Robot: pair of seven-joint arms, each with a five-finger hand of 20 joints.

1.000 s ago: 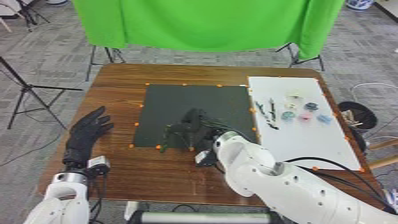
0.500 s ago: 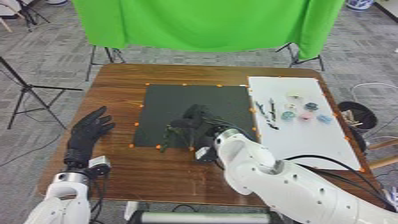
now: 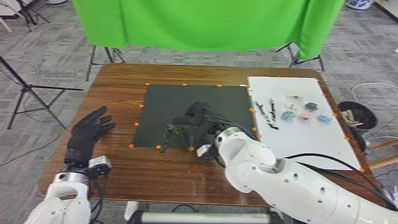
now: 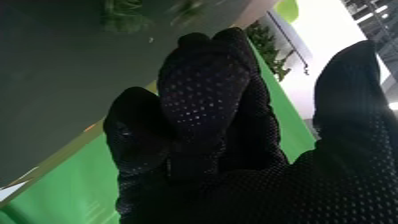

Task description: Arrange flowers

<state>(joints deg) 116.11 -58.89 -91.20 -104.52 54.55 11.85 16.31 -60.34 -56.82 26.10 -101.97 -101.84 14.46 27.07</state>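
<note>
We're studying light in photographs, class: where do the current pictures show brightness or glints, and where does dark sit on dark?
Right wrist view: overhead lights glow white, and small dots glint on the right hand. Head view: the white board looks brightest on the tabletop, while that black-gloved hand blends into the dark mat.
</note>
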